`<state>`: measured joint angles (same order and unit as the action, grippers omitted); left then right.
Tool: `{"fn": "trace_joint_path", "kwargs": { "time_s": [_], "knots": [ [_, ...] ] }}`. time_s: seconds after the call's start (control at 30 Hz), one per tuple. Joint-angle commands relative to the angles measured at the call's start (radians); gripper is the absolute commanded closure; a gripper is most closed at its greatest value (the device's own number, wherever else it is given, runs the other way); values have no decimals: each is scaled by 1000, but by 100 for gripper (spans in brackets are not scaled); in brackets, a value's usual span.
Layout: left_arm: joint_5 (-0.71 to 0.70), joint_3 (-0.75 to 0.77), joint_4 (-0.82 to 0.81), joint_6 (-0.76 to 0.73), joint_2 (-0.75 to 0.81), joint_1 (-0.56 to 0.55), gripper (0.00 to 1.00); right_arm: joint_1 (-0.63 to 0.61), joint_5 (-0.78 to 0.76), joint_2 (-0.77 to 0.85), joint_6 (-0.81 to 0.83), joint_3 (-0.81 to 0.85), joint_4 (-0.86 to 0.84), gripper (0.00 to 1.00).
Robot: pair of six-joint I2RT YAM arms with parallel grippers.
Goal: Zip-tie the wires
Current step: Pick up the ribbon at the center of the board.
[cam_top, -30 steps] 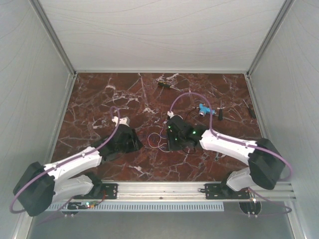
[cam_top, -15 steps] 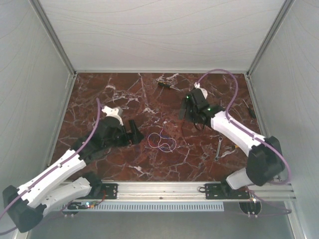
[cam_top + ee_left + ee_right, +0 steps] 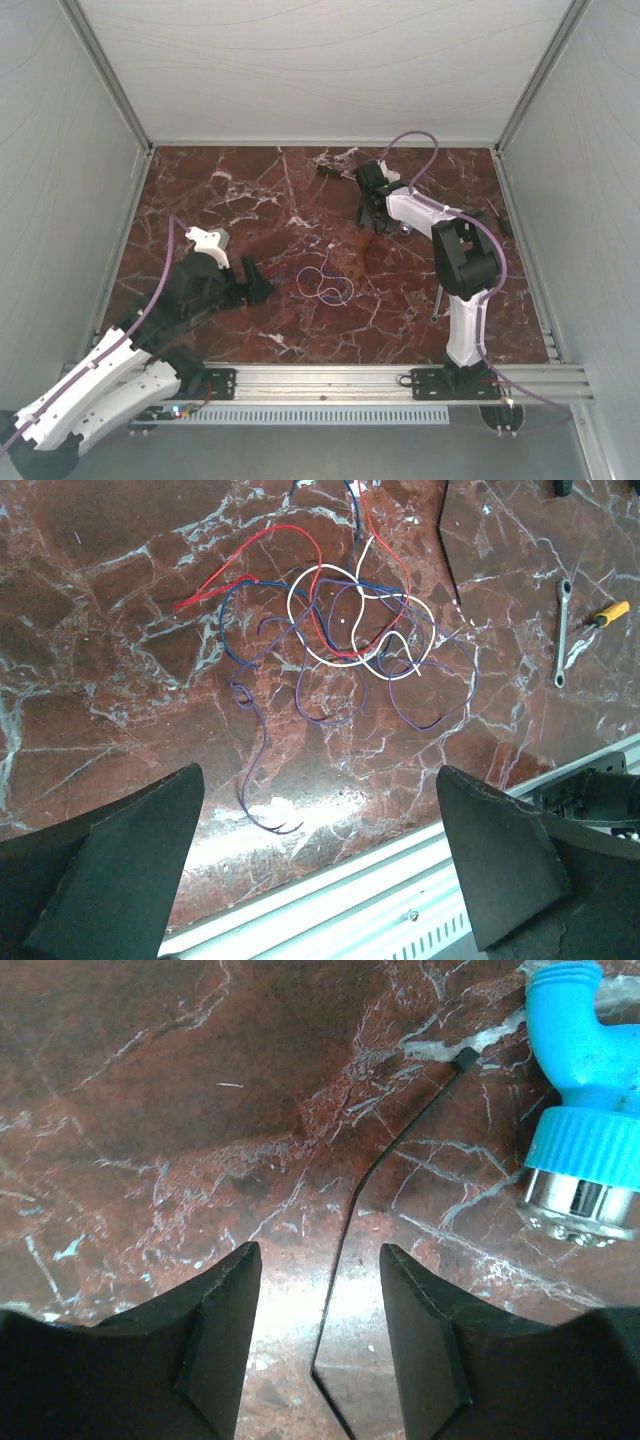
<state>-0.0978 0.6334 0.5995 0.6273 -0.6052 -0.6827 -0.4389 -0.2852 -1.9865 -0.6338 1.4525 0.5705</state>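
The wires (image 3: 322,283) lie loose on the marble as a small tangle of purple, white and red loops (image 3: 340,620). My left gripper (image 3: 256,279) sits to their left, apart from them. In its wrist view it is wide open (image 3: 318,780) with only a purple wire end near its fingers. My right gripper (image 3: 371,208) is at the far side of the table. It is open (image 3: 318,1252) and straddles a thin black zip tie (image 3: 345,1220) flat on the marble, neither finger touching it.
A blue-handled tool (image 3: 580,1050) lies just right of the right gripper. A small screwdriver (image 3: 328,170) is at the far edge, and a wrench (image 3: 437,300) (image 3: 562,630) and an orange-handled screwdriver (image 3: 605,613) lie right of the wires. A thin black strip (image 3: 450,540) runs beside the tangle.
Both grippers have left the wires and opened. The right arm has swung to the far side by the blue tool. The left gripper has drawn back to the left.
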Motion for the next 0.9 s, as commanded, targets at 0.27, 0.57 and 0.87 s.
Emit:
{"fn": "trace_joint_path", "kwargs": {
  "time_s": [0.27, 0.57, 0.87],
  "knots": [
    [-6, 3, -30, -40, 15, -3, 0, 1, -54, -130, -38, 61, 57, 81],
    [-18, -1, -30, -39, 23, -3, 0, 2, -18, -121, -1, 59, 18, 100],
    [-5, 8, -56, -85, 49, -3, 0, -23, 123, 138, 143, 48, -77, 100]
  ]
}}
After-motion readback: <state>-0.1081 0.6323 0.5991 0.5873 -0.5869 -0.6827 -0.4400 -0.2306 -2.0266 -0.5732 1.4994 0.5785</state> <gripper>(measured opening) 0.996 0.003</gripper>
